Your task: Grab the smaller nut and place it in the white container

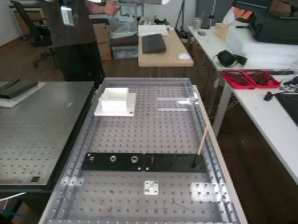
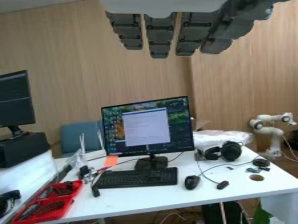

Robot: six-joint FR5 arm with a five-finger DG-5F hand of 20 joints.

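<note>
Nuts (image 1: 113,159) lie on black plate (image 1: 102,166); white container (image 1: 115,103) stands upright.

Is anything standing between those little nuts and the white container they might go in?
Nothing visible stands between the nuts and the white container; perforated bench top separates them. The thin stick rises off to the high view's right, outside the direct path.

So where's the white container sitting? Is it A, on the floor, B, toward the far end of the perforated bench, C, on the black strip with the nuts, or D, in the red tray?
B, since the white container stands past the black strip, toward the far end of the perforated bench.
</note>
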